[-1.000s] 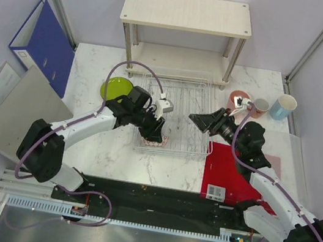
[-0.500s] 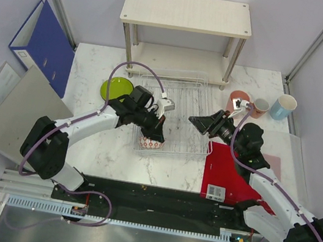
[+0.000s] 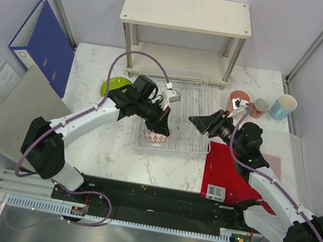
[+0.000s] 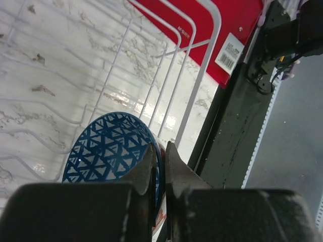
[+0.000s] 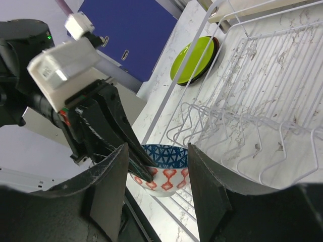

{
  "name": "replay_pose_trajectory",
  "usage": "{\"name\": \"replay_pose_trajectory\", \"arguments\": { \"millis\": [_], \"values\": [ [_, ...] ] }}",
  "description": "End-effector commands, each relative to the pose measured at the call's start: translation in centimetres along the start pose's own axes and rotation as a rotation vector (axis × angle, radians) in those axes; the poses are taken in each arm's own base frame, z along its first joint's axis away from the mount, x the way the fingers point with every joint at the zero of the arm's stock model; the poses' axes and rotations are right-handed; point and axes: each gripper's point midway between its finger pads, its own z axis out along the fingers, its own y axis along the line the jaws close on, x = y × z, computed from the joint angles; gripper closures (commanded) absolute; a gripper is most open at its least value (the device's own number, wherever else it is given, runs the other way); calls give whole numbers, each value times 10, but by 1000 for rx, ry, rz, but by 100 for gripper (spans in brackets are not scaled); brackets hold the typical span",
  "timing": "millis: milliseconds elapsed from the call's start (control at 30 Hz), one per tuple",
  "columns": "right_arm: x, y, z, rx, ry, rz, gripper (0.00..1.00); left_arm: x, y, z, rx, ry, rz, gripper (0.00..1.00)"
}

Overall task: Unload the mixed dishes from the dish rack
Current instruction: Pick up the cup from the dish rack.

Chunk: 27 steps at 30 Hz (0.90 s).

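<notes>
Your left arm [image 3: 77,122] and right arm [image 3: 276,193] share white links and black joints. A mauve cable [image 3: 137,53] loops along each; the fingers [image 5: 106,201] are black.

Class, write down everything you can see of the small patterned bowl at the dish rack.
The small bowl looks like glazed ceramic. It is white outside with red diamond-like motifs, and dark blue inside with a pale triangle lattice that runs up to the rim. It is round and is held open side up above the near part of the wire dish rack, left of middle. The left gripper has its jaws closed on the rim, one inside and one outside. The base is clear of the rack wires.
</notes>
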Motion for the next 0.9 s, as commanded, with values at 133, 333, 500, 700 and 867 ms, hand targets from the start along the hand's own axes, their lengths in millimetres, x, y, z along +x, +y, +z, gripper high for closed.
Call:
{"name": "replay_pose_trajectory", "arguments": {
  "millis": [133,333,500,700,867],
  "values": [
    [-11,11,-2,-24,-40,-39,43,-77,-16,-19,31,-181,139,98],
    [-10,10,-4,-8,-29,-31,43,-93,-31,-35,37,-234,176,98],
    [-20,-3,-9,132,-41,-7,44,-82,-18,-36,-159,-221,314,98],
    [-30,-32,-14,405,46,-16,44,-71,7,-40,-432,-252,417,98],
    [-23,-40,-12,474,156,-34,41,-58,4,-30,-558,-293,559,98]
  ]
}}
